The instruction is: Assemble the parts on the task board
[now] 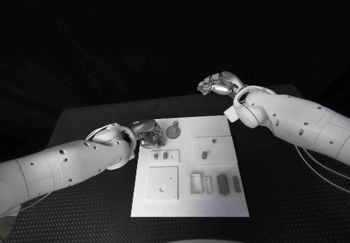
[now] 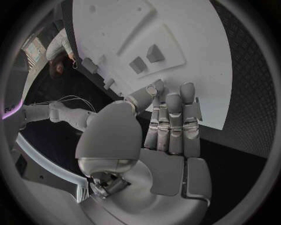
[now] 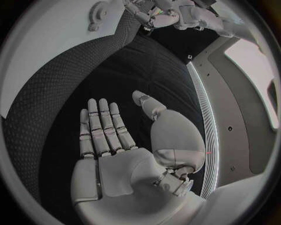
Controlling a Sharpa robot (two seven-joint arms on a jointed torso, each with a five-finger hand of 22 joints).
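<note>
The white task board (image 1: 191,202) lies in the middle of the black table. On it are a round grey gear (image 1: 173,132), two small blocks (image 1: 166,155), a short peg (image 1: 206,154) and grey bars (image 1: 222,184) beside empty white trays. My left hand (image 1: 149,135) sits at the board's far left corner, beside the gear. In the left wrist view its fingers (image 2: 173,122) lie straight, tips over the board's (image 2: 175,28) edge, probably holding something. My right hand (image 1: 219,83) hangs raised beyond the board's far edge. Its palm (image 3: 117,154) is flat and empty, above the table.
Black textured table mat (image 1: 87,126) surrounds the board on all sides. A white square plate with holes (image 1: 163,182) sits on the board's near left. In the right wrist view the gear (image 3: 96,10) and my left hand (image 3: 158,16) appear across the mat.
</note>
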